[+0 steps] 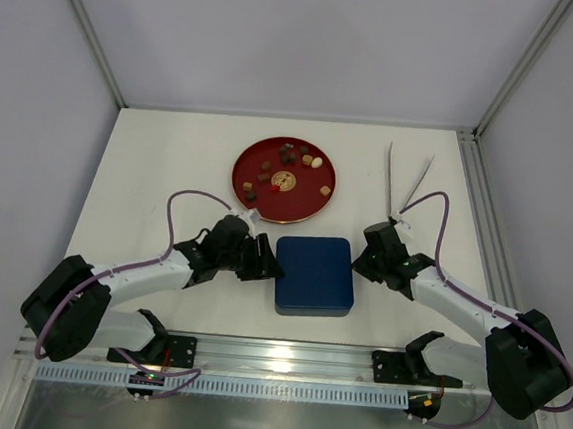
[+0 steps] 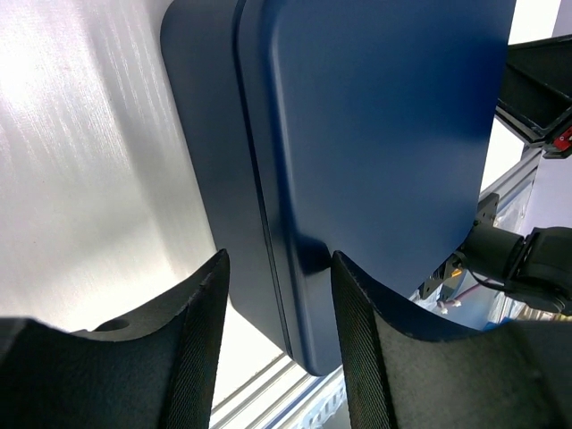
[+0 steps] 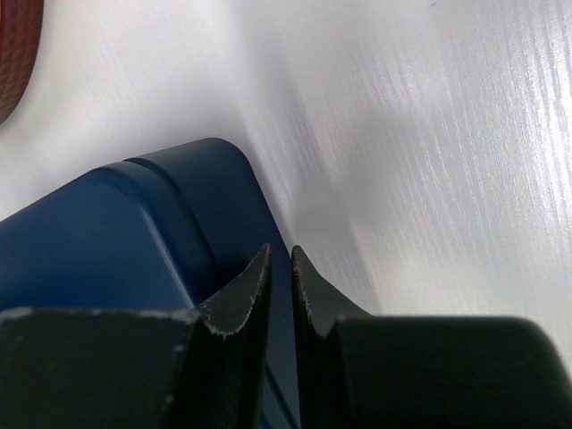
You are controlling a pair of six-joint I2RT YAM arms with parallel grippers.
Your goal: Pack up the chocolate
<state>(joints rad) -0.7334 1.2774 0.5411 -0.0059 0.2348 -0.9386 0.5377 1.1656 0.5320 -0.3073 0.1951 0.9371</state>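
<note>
Flanking the closed blue box (image 1: 313,275) near the front of the table (image 1: 160,163), both grippers sat low against its sides. The left gripper (image 1: 265,264) met the box's left side with its jaws apart. In its wrist view the seam where the lid (image 2: 384,134) overlapped the base (image 2: 206,143) lay in line with the gap between the fingers (image 2: 201,322). That looked like a setup for pinching the lid's edge and lifting it off, though nothing showed the fingers touching it.

The right gripper (image 1: 365,262) stood at the opposite side, its jaws together with only a thin slit between them and nothing in it. Its tips rested by the box's right wall, probably to brace the box against sliding while the other arm worked the lid.

Farther back sat the red plate (image 1: 237,175), just behind the box, with the chocolate (image 1: 286,158) scattered over it as small dark, tan and pale pieces. None had been packed, since the box was shut. At the far right lay a pair of tweezers (image 1: 390,178), untouched, likely meant for picking up such small pieces.
</note>
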